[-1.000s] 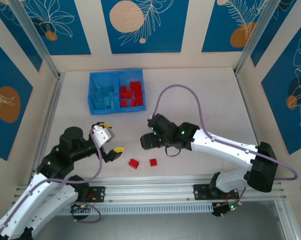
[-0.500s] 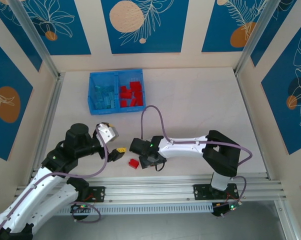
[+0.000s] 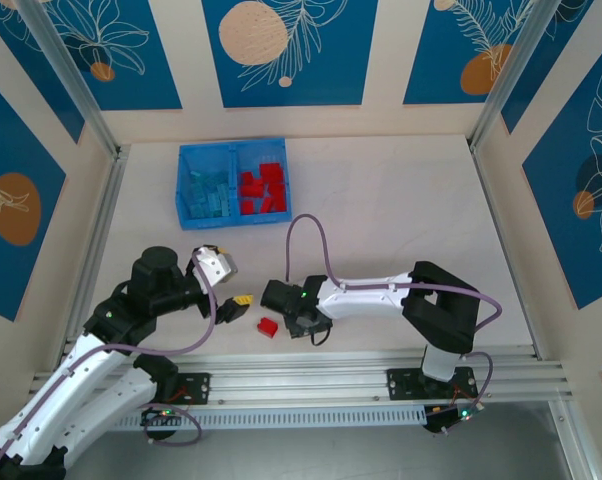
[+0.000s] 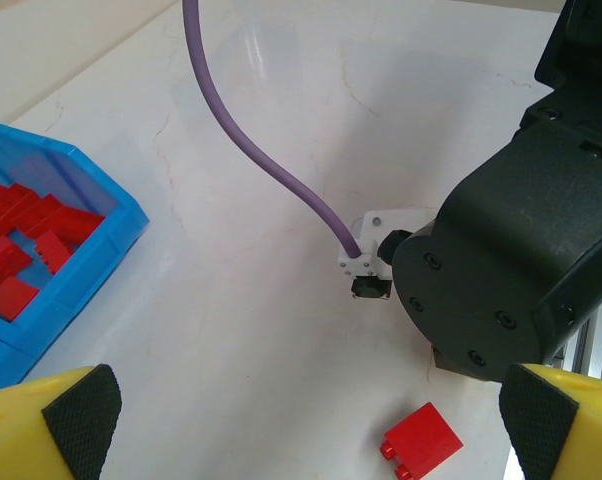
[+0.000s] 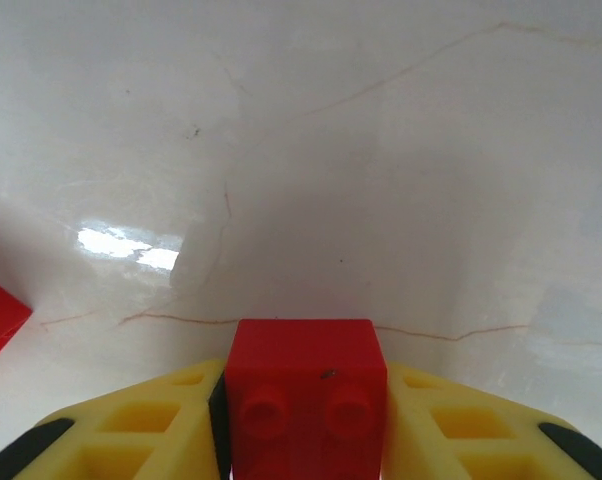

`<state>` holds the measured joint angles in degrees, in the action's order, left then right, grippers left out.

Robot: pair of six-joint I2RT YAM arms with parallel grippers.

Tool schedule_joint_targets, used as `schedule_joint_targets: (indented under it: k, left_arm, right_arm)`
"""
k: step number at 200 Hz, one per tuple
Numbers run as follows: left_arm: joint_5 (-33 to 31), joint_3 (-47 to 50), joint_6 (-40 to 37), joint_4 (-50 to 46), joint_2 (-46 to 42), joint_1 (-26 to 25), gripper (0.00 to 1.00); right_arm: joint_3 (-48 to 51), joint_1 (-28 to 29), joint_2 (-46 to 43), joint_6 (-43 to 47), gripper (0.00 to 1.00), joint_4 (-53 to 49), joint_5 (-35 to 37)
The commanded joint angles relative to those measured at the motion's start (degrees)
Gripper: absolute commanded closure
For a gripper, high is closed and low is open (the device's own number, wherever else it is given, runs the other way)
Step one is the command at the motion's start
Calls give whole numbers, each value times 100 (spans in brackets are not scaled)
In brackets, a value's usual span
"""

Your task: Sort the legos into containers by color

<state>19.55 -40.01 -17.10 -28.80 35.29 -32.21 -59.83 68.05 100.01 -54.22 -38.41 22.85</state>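
The fingers (image 5: 161, 425) of the right gripper (image 5: 303, 378) stand narrow, one yellow finger pressed against each side of a red brick (image 5: 301, 345). The left gripper (image 4: 303, 425) hangs with its fingers spread wide and nothing between them.

**Position.** The gripped brick lies on the table (image 3: 401, 200) on the near side of the bin (image 3: 233, 146), well apart from it. A second red brick (image 3: 268, 326) lies loose just beside the right gripper, also well clear of the bin's near wall. Inside the bin, the right compartment (image 3: 263, 188) holds red bricks and the left compartment (image 3: 209, 195) holds light blue ones.

**Step in hand.** Judged from the grip, this is the pick of one of the last two loose bricks.

**Next move.** The move calls for a lift clear of the table, a carry over the bin's near wall, and a release above the right compartment.

**Limits of view.**
- From above, the right wrist covers its fingers and the gripped brick.
- Whether the brick has left the table cannot be told.
- The right wrist camera cuts the second brick down to one corner.
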Motion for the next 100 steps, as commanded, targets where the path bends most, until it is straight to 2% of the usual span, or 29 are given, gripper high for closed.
schedule_joint_targets:
  k: [1,17,41,60,100]
  left_arm:
    - [151,-60,-111,1,-108,54,0]
    - [159,-60,-105,-17,-115,55,0]
    - [163,-61,-114,-18,-159,49,0]
    - [180,-51,-133,4,-221,52,0]
    - [128,-51,-152,9,-307,56,0]
  right_arm:
    - [101,42,48,-212,60,-32,-33]
    - [57,48,-53,-184,62,-84,42]
    - [-108,11,-393,-130,70,-225,331]
    - [-290,-139,-836,18,70,-261,614]
    - [-937,-742,-1424,1145,70,399,834]
